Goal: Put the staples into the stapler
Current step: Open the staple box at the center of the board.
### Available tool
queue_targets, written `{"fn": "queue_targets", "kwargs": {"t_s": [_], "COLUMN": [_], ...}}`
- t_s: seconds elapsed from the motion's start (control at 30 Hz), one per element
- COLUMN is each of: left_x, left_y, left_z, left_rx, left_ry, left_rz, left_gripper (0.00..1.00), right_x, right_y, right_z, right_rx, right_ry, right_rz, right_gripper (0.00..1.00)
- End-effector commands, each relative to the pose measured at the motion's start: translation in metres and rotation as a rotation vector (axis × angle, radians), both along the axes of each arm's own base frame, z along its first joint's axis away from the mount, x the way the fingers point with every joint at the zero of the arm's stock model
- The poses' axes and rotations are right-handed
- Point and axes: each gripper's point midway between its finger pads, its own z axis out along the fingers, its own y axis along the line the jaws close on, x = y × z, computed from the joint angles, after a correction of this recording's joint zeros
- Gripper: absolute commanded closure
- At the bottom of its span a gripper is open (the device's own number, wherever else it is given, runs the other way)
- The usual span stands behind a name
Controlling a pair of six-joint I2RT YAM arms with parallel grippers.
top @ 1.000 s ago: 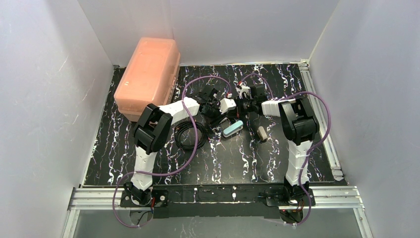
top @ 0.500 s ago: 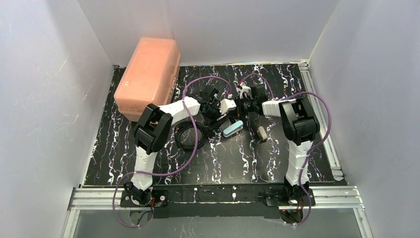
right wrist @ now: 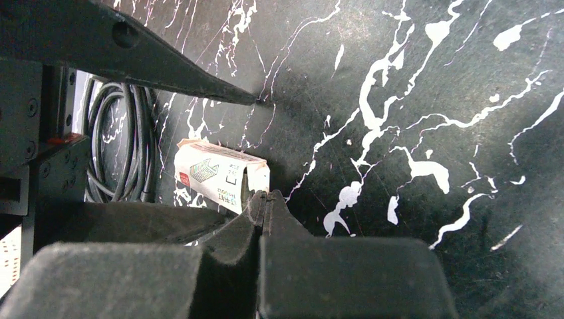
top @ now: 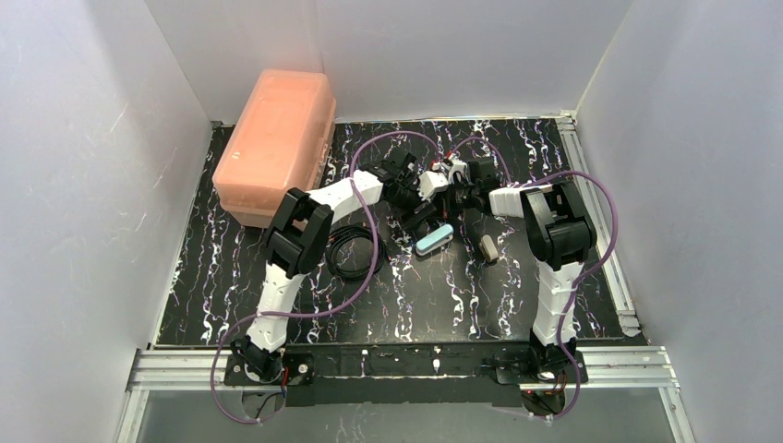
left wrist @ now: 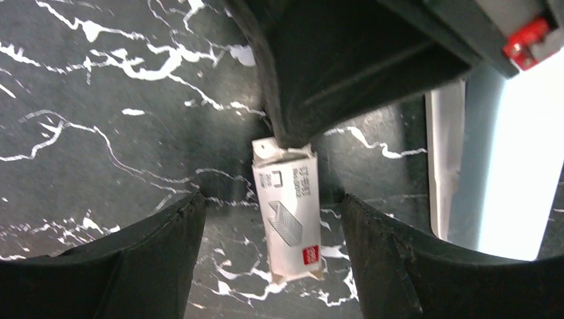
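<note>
The light-blue stapler point(top: 434, 239) lies on the black marbled mat, just near of both grippers, with nothing touching it. A small white printed staple box point(left wrist: 290, 216) with tan cardboard edges shows in the left wrist view and in the right wrist view point(right wrist: 219, 174). My right gripper point(right wrist: 265, 199) is shut, pinching the box's open end. My left gripper point(left wrist: 269, 206) is open, one finger on each side of the box without touching it. The two grippers meet at the mat's middle back point(top: 434, 194). The silvery staple strip itself is hidden.
A salmon plastic case point(top: 277, 143) stands at the back left. A coil of black cable point(top: 349, 251) lies left of the stapler. A small tan and grey piece point(top: 488, 247) lies right of the stapler. A metal rail point(top: 591, 185) runs along the mat's right edge.
My left arm has swung right and farther back, bringing its open gripper around the box held by the right gripper. The right arm and the stapler have stayed put.
</note>
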Motion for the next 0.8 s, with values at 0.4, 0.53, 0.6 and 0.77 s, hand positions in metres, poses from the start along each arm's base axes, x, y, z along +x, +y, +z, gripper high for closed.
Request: {"fn": "queue_targets", "kwargs": {"t_s": [0.4, 0.53, 0.6, 0.77], "left_x": [-0.041, -0.048, -0.050, -0.051], "left_y": [0.024, 0.032, 0.035, 0.038], "left_z": [-0.033, -0.034, -0.034, -0.036], "left_rx": [0.074, 0.087, 0.095, 0.103], "left_ry": [0.149, 0.148, 0.151, 0.153], "left_rz": [0.001, -0.004, -0.003, 0.001], "left_gripper": [0.60, 0.60, 0.60, 0.64], "right_x": [-0.007, -0.004, -0.003, -0.002], "right_y": [-0.020, -0.025, -0.028, -0.031], "right_z": [-0.022, -0.023, -0.022, -0.020], "right_rx": [-0.101, -0.124, -0.130, -0.138], "right_ry": [0.037, 0.027, 0.023, 0.013], "right_rz": [-0.047, -0.061, -0.067, -0.072], "right_gripper": [0.99, 0.99, 0.99, 0.99]}}
